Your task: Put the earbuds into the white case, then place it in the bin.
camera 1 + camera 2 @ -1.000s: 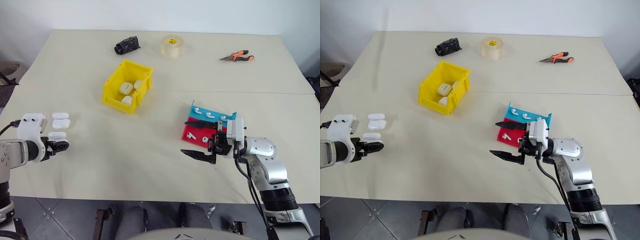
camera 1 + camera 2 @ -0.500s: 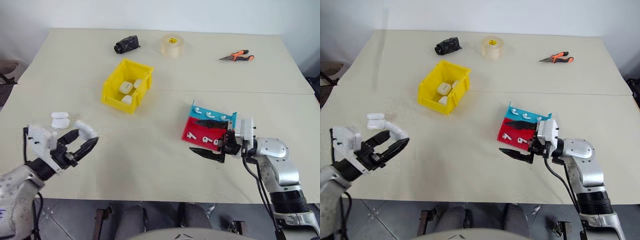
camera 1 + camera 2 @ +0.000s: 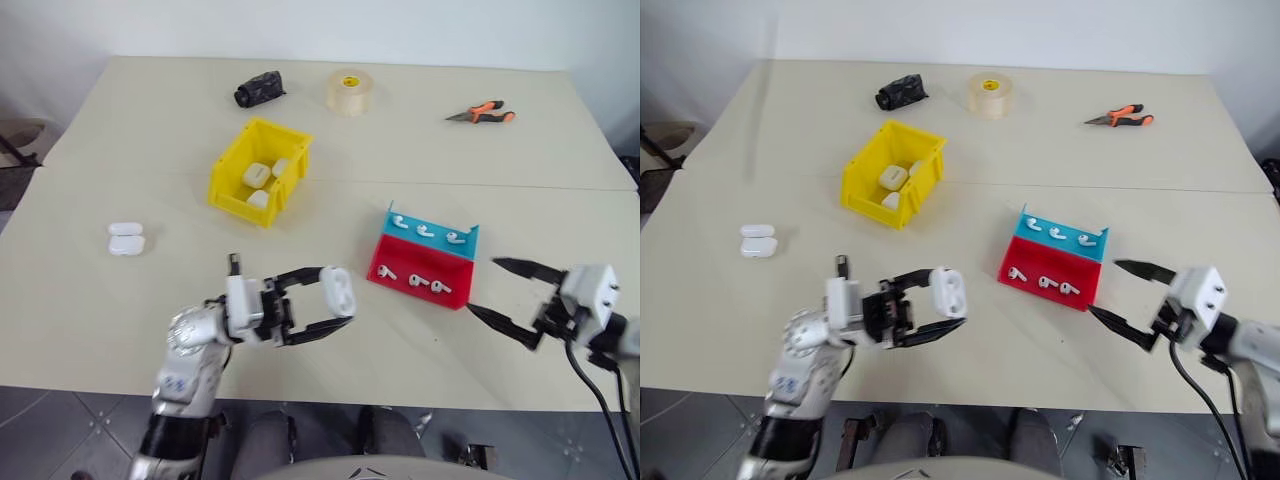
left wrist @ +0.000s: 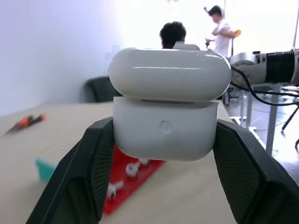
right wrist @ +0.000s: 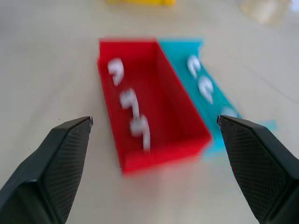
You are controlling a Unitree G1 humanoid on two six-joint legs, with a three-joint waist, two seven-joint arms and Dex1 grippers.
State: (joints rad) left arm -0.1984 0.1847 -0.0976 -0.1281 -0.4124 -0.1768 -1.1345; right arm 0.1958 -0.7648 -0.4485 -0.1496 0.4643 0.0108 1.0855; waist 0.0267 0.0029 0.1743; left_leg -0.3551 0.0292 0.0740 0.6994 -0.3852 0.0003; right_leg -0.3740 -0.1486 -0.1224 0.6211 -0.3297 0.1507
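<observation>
My left gripper (image 3: 333,306) is shut on the white case (image 3: 337,289) and holds it above the table's front middle, pointing toward the trays. In the left wrist view the case (image 4: 169,108) sits between both fingers with its lid wide open. Several earbuds (image 3: 411,281) lie in the red tray (image 3: 398,262), and more earbuds (image 3: 431,231) lie in the teal tray (image 3: 470,233) behind it. Just right of the trays my right gripper (image 3: 484,286) stands open and empty, facing the red tray (image 5: 156,140). The yellow bin (image 3: 234,195) stands at the middle left with white cases inside.
One more open white case lies on the table at the left. A tape roll (image 3: 348,90), a black bundle (image 3: 258,89) and orange-handled pliers (image 3: 482,113) lie along the far side. People (image 4: 174,34) show in the background of the left wrist view.
My left gripper picked a case off the left of the table and swung it right to the front middle. My right gripper drew back to the right, off the trays, staying open.
</observation>
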